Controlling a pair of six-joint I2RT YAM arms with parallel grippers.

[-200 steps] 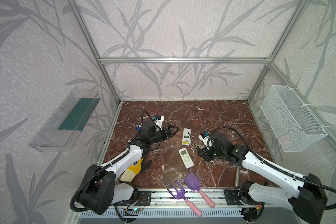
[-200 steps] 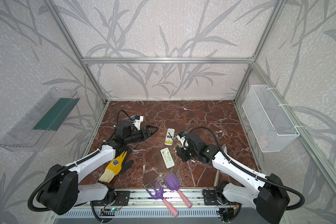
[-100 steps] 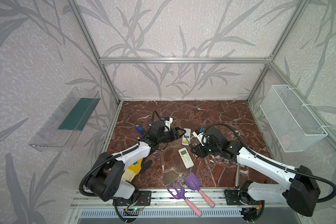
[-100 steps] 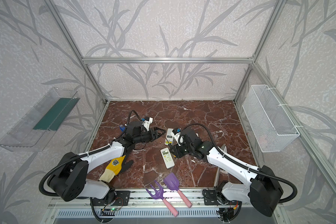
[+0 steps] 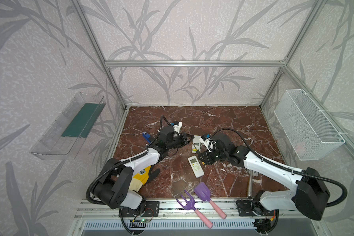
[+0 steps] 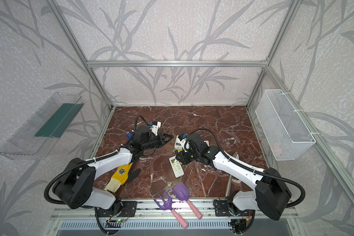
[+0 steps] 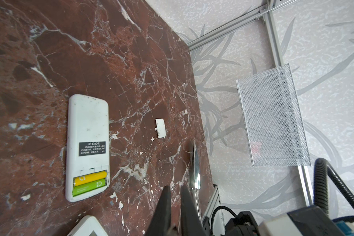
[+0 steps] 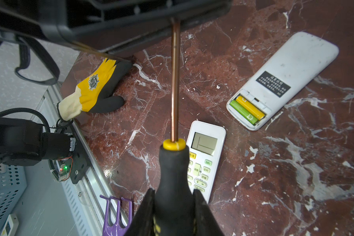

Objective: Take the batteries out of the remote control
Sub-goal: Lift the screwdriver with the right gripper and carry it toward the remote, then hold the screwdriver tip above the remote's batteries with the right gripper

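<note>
A white remote control (image 7: pixel 87 130) lies face down mid-table, also seen in a top view (image 5: pixel 197 139) and the right wrist view (image 8: pixel 284 77). Its end compartment is uncovered. Two batteries lie in it side by side, one lime-green (image 7: pixel 89 187) and one yellow (image 8: pixel 250 106). My right gripper (image 8: pixel 172 192) is shut on the black handle of a screwdriver (image 8: pixel 173 167). The copper shaft (image 8: pixel 175 81) runs up into my left gripper (image 7: pixel 175 187). That gripper is shut, and the shaft's tip is hidden between its fingers. In both top views the grippers (image 5: pixel 190 139) (image 6: pixel 181 158) meet beside the remote.
A second remote (image 5: pixel 196 166) lies face up nearer the front. The small white battery cover (image 7: pixel 160 128) lies apart on the marble. A yellow-black glove (image 5: pixel 143 174) is front left. A purple fork (image 5: pixel 187 201), a scoop (image 5: pixel 202 192) and a metal tool (image 5: pixel 250 181) lie along the front. A wire basket (image 5: pixel 307 124) hangs right.
My left gripper swung right to the screwdriver's tip and went from wide open to shut. My right gripper carried the screwdriver left and forward, next to the face-up remote.
</note>
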